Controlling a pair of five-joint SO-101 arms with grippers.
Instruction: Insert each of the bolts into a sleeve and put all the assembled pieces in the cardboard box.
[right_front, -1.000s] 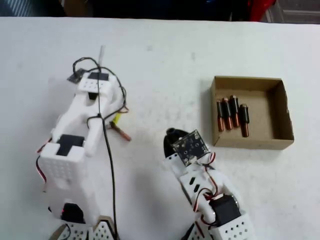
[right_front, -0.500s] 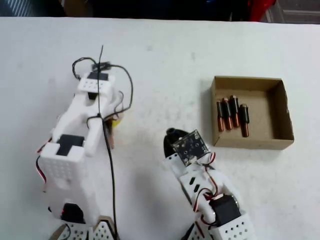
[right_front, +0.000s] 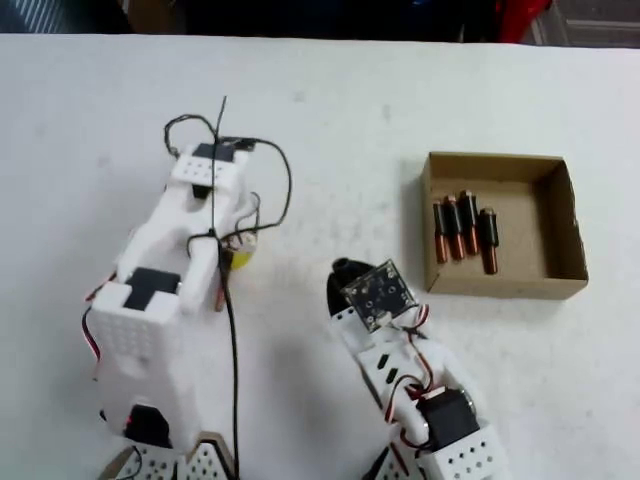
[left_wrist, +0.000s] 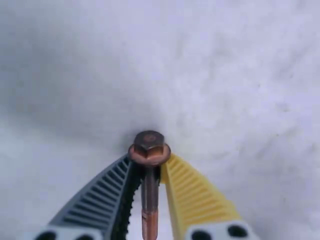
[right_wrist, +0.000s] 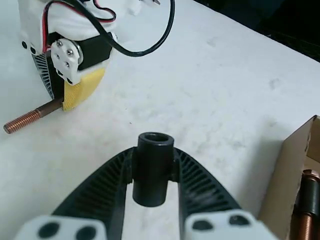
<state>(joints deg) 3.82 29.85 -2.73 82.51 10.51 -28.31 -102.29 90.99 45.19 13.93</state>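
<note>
My left gripper (left_wrist: 149, 164) is shut on a copper bolt (left_wrist: 149, 190), its hex head sticking out past the grey and yellow fingertips. In the high view that bolt (right_front: 218, 292) hangs under the left gripper (right_front: 228, 262), left of the table's middle. My right gripper (right_wrist: 151, 154) is shut on an upright black sleeve (right_wrist: 151, 175) with its bore open on top. The right wrist view has the left gripper (right_wrist: 56, 100) a short way off, the bolt's threaded end (right_wrist: 22, 122) poking out of it. The cardboard box (right_front: 495, 158) at the right holds several assembled pieces (right_front: 462, 232).
Black cable loops over the left arm (right_front: 270, 185). The right arm's body (right_front: 415, 390) runs from the near edge to the right gripper (right_front: 343, 268), just left of the box's near corner. A box wall (right_wrist: 300, 165) stands close beside the held sleeve.
The left arm has shifted slightly right and its wrist has turned, swinging the bolt from pointing right to pointing at the near edge. The right arm has stayed still.
</note>
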